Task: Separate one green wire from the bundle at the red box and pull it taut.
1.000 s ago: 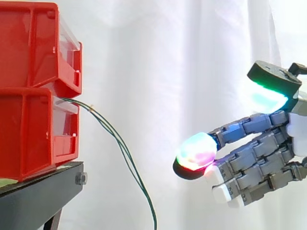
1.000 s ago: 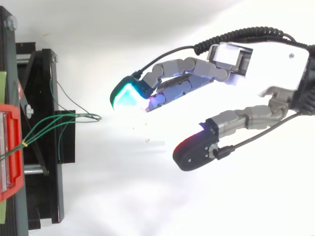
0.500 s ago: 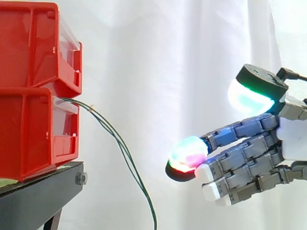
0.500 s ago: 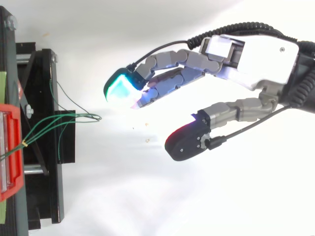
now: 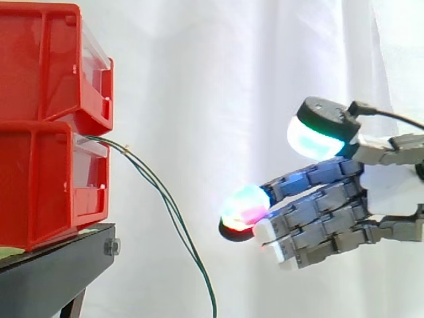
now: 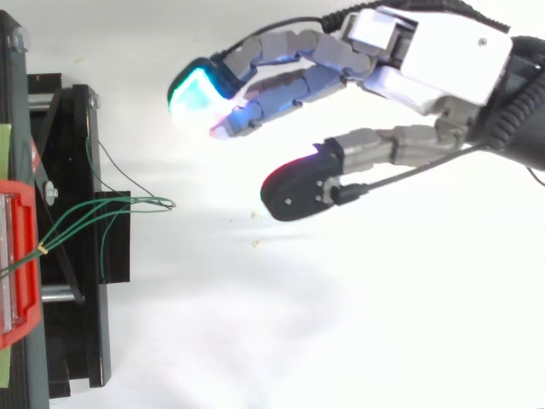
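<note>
A: Your hand [image 5: 387, 195] comes in from three o'clock in the side view. It is released, with the fingers stretched toward the bins and the thumb spread apart above them, and nothing lies between them.

B: Agreed. From your glowing fingertips [image 6: 194, 92], the green wires [image 6: 145, 203] lie at about eight o'clock in the top view, well apart from you. They leave the lower red box [image 5: 46, 185] as a tied bundle and droop toward six o'clock near the black stand [image 5: 53, 271].

A: So, as I judge it, you have nothing done yet. No wire is singled out and none is taut. The approach, the pinch on one strand and the pull are all ahead of you.

B: Below you, the white surface [image 6: 255, 341] carries a few small specks [image 6: 254, 244]. A second red bin [image 5: 40, 59] sits on the box at twelve o'clock, and the white curtain [image 5: 218, 79] hangs behind it all.
</note>
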You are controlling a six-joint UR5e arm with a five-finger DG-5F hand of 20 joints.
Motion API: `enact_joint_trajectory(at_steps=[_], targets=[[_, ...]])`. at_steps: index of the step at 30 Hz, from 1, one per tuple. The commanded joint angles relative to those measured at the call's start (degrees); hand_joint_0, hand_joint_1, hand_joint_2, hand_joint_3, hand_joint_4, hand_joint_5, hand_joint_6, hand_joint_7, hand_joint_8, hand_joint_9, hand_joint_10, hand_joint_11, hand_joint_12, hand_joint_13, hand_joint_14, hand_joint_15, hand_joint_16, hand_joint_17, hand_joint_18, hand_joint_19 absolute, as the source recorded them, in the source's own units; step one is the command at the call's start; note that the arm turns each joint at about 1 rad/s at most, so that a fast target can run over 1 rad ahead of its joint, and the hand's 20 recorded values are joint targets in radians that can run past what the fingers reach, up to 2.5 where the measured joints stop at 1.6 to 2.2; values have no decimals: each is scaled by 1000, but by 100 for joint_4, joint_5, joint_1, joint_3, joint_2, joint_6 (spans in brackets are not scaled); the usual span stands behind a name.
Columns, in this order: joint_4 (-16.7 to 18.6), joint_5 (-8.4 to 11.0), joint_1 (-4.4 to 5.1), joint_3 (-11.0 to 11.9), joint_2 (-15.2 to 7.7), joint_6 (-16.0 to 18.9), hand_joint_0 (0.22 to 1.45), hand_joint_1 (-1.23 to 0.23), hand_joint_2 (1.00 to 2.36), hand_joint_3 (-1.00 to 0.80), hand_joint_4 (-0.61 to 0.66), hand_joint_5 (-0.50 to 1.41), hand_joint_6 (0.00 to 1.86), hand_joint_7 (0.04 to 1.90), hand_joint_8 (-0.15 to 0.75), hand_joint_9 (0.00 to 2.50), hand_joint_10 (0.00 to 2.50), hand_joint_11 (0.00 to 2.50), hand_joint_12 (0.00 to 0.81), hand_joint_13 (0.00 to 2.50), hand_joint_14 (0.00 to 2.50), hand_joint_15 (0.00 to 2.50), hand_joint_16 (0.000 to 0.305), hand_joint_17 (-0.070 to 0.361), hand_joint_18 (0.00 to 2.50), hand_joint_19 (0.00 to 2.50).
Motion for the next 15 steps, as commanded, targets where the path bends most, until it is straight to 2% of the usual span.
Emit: enact_joint_trajectory(at_steps=[1, 2, 3, 5, 8, 13, 15], targets=[[-232, -100, -54, 511, -407, 9, 562, -572, 1000, -500, 324, -178, 501, 664, 308, 789, 3, 90, 298, 760, 5, 154, 34, 76, 569, 135], [-232, -100, -54, 511, -407, 9, 562, -571, 1000, -500, 326, -178, 501, 665, 308, 789, 2, 94, 298, 760, 5, 154, 34, 76, 570, 136], [-337, -144, -46, 617, -504, 27, 562, -571, 1000, -500, 326, -178, 501, 665, 307, 794, 2, 91, 299, 759, 5, 157, 34, 76, 571, 142], [-566, -241, -19, 1056, -759, 18, 562, -570, 1000, -500, 326, -178, 501, 667, 307, 793, 2, 97, 300, 761, 5, 157, 34, 77, 572, 143], [-654, -311, 16, 1285, -855, -17, 562, -569, 1000, -500, 324, -177, 501, 664, 307, 793, 2, 97, 303, 765, 5, 163, 34, 77, 576, 156], [-654, -505, 60, 1320, -855, -61, 562, -568, 1000, -500, 327, -177, 501, 667, 307, 799, 2, 104, 309, 770, 5, 167, 35, 78, 583, 164], [-636, -654, 86, 1320, -864, -78, 562, -568, 1000, -500, 329, -175, 502, 673, 307, 800, 2, 104, 311, 773, 5, 171, 35, 79, 585, 173]])
